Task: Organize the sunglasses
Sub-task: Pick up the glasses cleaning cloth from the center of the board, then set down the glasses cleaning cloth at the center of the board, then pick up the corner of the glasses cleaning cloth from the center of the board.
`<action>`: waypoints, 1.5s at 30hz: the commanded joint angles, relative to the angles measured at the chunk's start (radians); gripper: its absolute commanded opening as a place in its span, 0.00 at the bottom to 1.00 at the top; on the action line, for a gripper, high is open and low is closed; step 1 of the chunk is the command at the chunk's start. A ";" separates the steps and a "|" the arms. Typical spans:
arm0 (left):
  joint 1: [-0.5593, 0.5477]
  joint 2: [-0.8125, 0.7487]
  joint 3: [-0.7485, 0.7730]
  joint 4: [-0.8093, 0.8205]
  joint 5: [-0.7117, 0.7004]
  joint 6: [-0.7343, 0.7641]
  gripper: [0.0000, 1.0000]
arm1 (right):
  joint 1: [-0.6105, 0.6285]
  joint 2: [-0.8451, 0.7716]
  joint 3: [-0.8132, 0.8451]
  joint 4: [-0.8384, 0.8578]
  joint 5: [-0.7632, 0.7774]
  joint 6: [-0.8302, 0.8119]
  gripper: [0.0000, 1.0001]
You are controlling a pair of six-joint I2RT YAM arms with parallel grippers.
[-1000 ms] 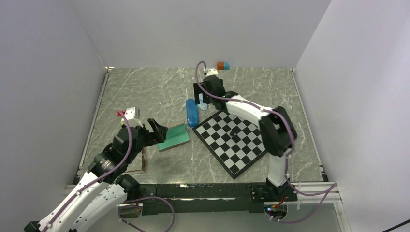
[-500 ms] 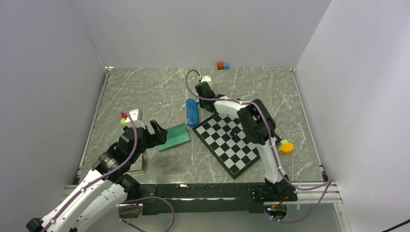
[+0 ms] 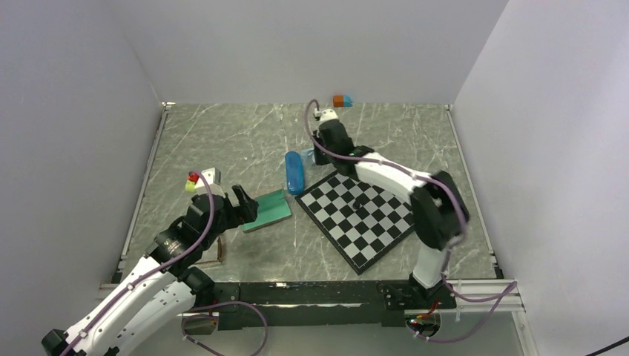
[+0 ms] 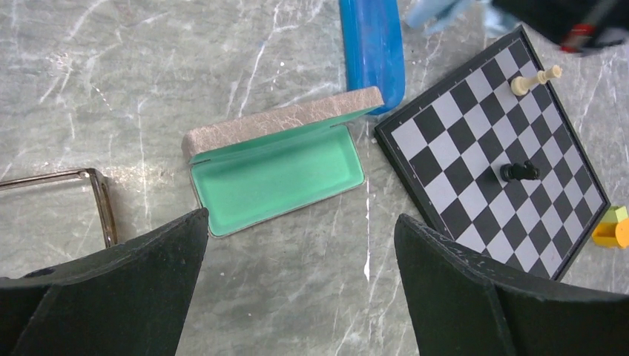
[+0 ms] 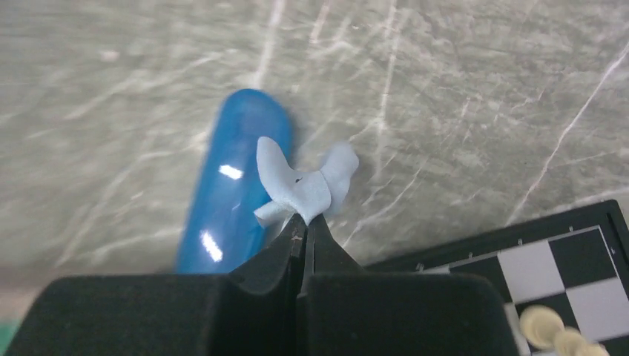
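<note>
right pincer [image 5: 304, 222] clamped on light-blue cloth [image 5: 304, 182] beside blue case [image 5: 230, 185]. left pincer [image 4: 300, 222] apart above open green case [image 4: 278, 174]; brown sunglasses [image 4: 100, 204] left.

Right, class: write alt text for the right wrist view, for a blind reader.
The right gripper, shut, pinches a crumpled light-blue cloth over a grey marble table. A blue capsule-shaped case lies beside it; a chessboard corner shows lower right.

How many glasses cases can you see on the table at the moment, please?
2. A blue capsule case lies beside the chessboard's left corner; an open green-lined case lies to its near left, toward the left arm. Another could be hidden behind the arms.
</note>
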 commanded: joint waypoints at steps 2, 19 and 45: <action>0.000 -0.007 -0.003 0.000 0.069 -0.017 0.99 | 0.015 -0.277 -0.191 -0.039 -0.297 0.057 0.00; 0.000 -0.118 -0.085 -0.122 0.155 -0.094 0.99 | 0.400 -0.554 -0.473 0.098 -0.901 0.095 0.01; -0.001 0.054 -0.191 -0.082 0.416 -0.120 0.99 | 0.588 -0.506 -0.528 -0.152 -0.156 -0.053 0.67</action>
